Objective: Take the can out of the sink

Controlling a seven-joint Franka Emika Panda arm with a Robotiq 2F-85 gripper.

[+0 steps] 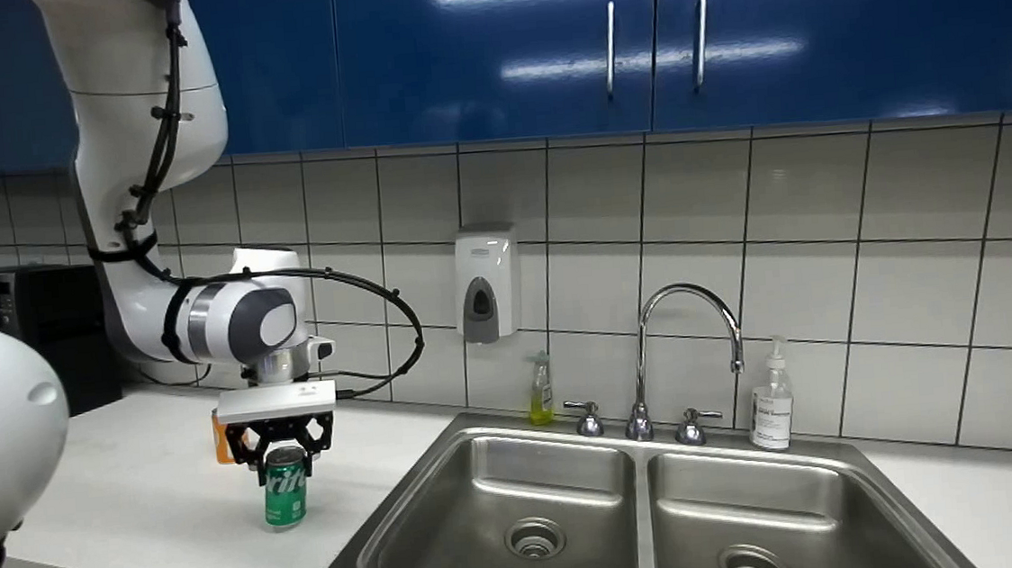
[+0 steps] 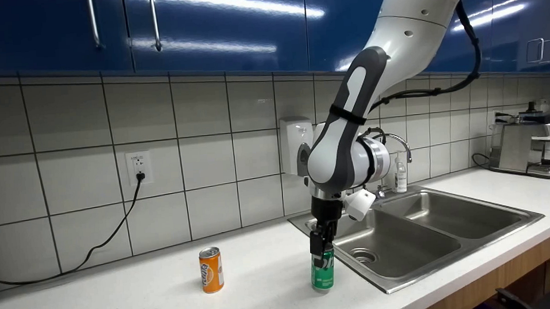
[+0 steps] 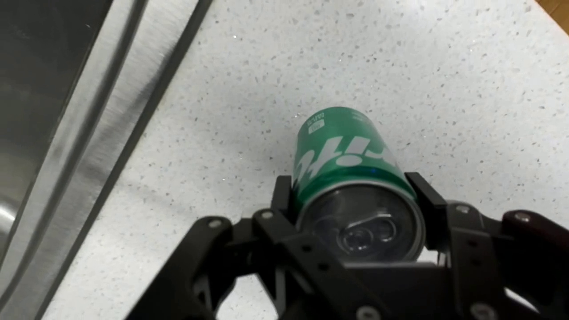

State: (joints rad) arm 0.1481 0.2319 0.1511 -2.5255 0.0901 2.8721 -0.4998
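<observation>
The green can (image 1: 286, 502) is upright on the white counter, left of the sink (image 1: 643, 508) in this exterior view; it also shows in an exterior view (image 2: 323, 278). Its base is at the counter surface; I cannot tell whether it bears fully on it. My gripper (image 1: 285, 468) points straight down with a finger on each side of the can's upper part. In the wrist view the gripper (image 3: 353, 195) has both fingers against the can (image 3: 340, 146), just below its silvery lid. The lid's near edge is hidden by the gripper. Both visible sink basins hold nothing.
An orange can (image 2: 211, 271) stands on the counter near the wall. The chrome faucet (image 1: 644, 354), a yellow spray bottle (image 1: 541, 394) and a soap bottle (image 1: 771, 412) line the sink's back. A steel rim (image 3: 111, 102) runs beside the can.
</observation>
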